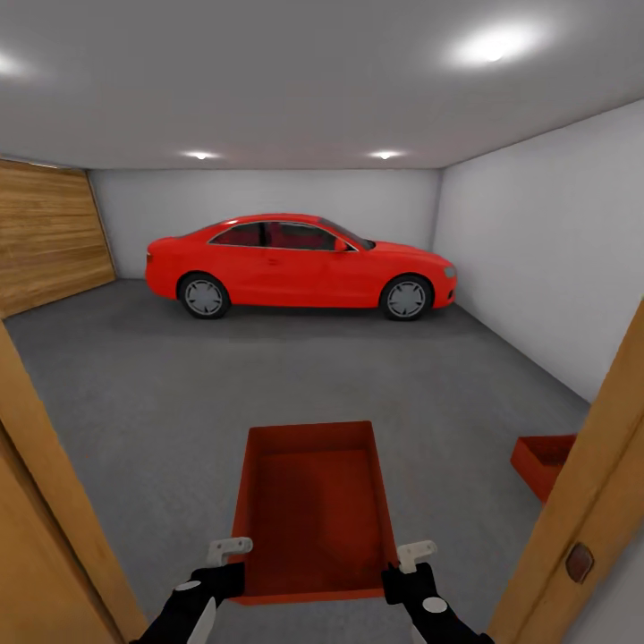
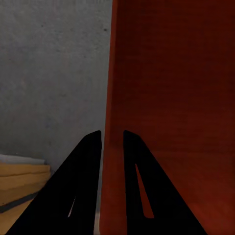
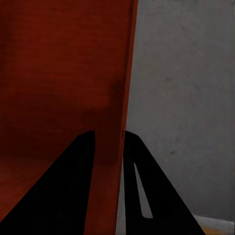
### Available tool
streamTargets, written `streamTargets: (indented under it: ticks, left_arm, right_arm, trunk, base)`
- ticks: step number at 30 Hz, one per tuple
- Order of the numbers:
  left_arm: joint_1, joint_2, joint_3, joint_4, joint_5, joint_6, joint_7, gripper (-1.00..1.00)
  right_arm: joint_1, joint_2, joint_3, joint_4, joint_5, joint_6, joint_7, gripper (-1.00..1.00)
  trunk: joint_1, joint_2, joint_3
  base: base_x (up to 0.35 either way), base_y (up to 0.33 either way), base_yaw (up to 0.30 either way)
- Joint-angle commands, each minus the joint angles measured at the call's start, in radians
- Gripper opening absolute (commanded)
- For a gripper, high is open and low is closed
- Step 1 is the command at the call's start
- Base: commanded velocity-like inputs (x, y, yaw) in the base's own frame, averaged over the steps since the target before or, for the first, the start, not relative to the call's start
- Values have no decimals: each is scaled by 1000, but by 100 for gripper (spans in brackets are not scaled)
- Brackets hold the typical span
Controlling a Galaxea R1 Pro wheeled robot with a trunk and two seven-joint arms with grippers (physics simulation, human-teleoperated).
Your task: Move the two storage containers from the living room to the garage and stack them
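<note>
I hold an orange-red storage container (image 1: pixel 313 505) level in front of me, above the garage's dark grey concrete floor (image 1: pixel 161 394). My left gripper (image 1: pixel 231 562) is shut on its near left wall (image 2: pixel 108 98), one finger on each side. On the near right wall (image 3: pixel 125 98) my right gripper (image 1: pixel 407 565) is shut the same way. The second storage container (image 1: pixel 544 461) rests on the floor at the right, partly hidden by the door frame.
Wooden door frame posts stand close on the left (image 1: pixel 45 501) and right (image 1: pixel 590 501). A red car (image 1: pixel 300 264) is parked at the far wall. A wooden plank door (image 1: pixel 45 233) covers the left wall; pale grey wall (image 1: pixel 546 250) runs along the right.
</note>
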Motion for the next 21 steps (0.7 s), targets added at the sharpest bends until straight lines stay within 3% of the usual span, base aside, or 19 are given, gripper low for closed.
streamTargets:
  ticks: [1,21]
  left_arm:
    - [0,-1,9,-3,-21,-74,10,-100]
    - [0,-1,9,-3,-21,-73,9,-100]
  right_arm:
    - [0,33,15,3,-6,-2,73,-100]
    - [0,33,15,3,-6,-2,74,-100]
  trunk:
    - [1,-1,0]
    - [1,-1,0]
  base:
    - [221,0,0]
    - [32,0,0]
